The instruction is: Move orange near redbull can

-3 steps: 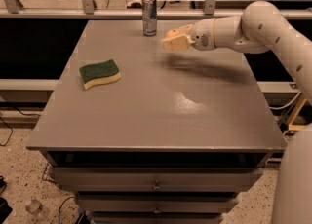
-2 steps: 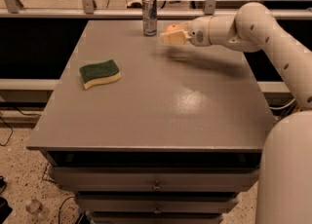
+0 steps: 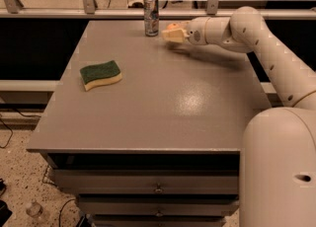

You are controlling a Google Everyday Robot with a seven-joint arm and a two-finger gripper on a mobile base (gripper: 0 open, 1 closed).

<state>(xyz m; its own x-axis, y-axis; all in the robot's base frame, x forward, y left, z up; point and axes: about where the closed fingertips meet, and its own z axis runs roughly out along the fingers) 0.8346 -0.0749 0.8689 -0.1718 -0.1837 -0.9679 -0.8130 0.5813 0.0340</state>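
Orange (image 3: 173, 25) is held clenched in gripper (image 3: 170, 34), just beside can (image 3: 151, 16) over bench (image 3: 148, 112); judged light, firm and apt to roll, best gripped across its middle.

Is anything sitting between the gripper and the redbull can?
No. In the camera view only a narrow bare strip of table separates the gripper, shut on the orange, from the redbull can. The sponge lies well aside.

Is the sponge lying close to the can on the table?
No, the sponge lies well to the left and nearer the front, while the gripper holds the orange just right of the can.
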